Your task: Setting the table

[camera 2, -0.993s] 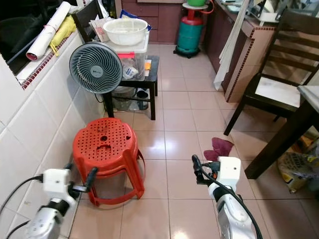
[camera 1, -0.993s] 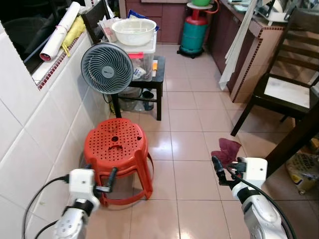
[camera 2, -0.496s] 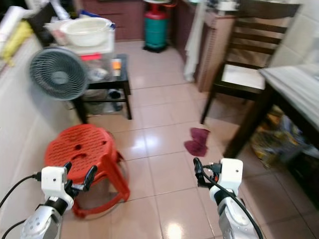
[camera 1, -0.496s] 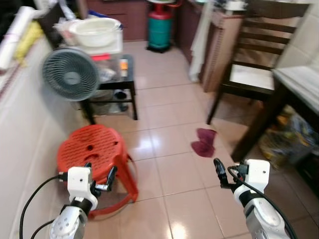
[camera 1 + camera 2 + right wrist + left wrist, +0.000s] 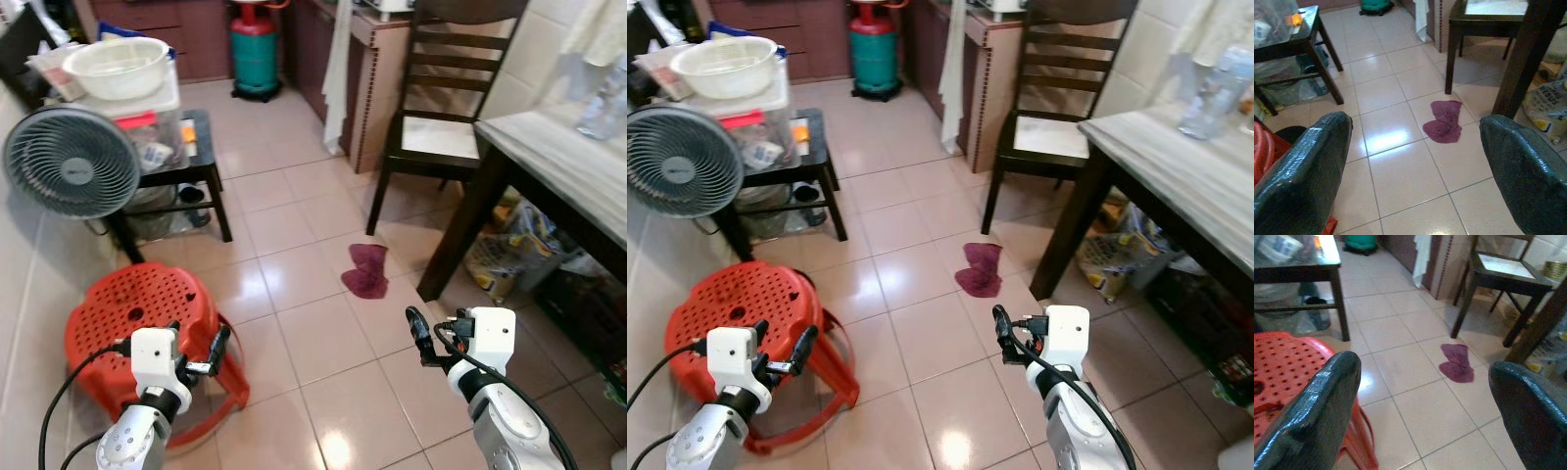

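Both grippers — left (image 5: 193, 351), right (image 5: 432, 338) — hung spread, empty; the maroon rag (image 5: 366, 270) risked a slip nearing the table (image 5: 549, 171)

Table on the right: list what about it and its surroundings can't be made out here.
- Table: its far end is cut off by the right edge of both eye views, so its full top is unseen.
- Clear bottle on it: blurred, contents unreadable.
- Bags under it: shadowed and partly hidden by the table leg; contents unclear.
- Bowl on the side stand: its inside is too faint to tell whether it holds anything.
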Controlling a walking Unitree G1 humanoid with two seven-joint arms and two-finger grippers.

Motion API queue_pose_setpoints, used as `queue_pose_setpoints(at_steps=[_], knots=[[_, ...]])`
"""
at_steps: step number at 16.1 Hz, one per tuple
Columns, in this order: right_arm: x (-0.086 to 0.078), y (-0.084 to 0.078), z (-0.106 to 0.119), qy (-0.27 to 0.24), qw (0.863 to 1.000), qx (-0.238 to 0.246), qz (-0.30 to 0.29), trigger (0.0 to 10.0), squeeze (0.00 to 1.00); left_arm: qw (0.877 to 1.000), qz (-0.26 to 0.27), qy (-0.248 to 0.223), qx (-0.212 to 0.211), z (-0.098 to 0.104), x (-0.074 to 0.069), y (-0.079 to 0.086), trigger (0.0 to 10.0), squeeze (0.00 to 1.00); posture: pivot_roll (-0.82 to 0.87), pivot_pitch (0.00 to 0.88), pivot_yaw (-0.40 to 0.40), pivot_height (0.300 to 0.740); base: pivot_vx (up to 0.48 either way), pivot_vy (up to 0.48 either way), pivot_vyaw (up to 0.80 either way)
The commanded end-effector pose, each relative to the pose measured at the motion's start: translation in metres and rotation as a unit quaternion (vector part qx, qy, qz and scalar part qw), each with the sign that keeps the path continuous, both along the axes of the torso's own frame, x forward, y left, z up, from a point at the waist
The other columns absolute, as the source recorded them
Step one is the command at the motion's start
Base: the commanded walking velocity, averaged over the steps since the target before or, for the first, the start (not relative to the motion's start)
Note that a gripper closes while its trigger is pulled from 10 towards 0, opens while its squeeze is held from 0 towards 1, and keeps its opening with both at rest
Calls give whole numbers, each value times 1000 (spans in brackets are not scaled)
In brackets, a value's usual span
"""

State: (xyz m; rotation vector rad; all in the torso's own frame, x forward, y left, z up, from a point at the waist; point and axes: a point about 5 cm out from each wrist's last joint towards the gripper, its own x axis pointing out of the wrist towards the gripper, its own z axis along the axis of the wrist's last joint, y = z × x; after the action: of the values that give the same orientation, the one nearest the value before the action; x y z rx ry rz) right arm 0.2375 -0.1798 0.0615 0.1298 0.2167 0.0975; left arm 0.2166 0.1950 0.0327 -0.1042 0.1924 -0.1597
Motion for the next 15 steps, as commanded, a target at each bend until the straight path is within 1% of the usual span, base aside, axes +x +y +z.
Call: queue_pose_setpoints(at_steps=[1, 10, 15], knots=[[-1, 1, 2, 2, 1000, -2, 1, 10000, 0, 1000, -10, -2, 2, 3, 0, -2, 10000, 0, -94, 65, 25, 740, 0, 0, -788], [0, 7, 3, -1, 1000, 0, 9, 10000, 0, 1000, -25, 2, 5, 6, -1, -6, 10000, 0, -92, 72, 26, 740, 0, 0, -784], [1, 10, 4, -1, 1000, 2, 12, 10000, 0, 1000, -26, 10, 7, 5, -2, -3, 10000, 0, -86, 77, 29, 740, 0, 0, -793]])
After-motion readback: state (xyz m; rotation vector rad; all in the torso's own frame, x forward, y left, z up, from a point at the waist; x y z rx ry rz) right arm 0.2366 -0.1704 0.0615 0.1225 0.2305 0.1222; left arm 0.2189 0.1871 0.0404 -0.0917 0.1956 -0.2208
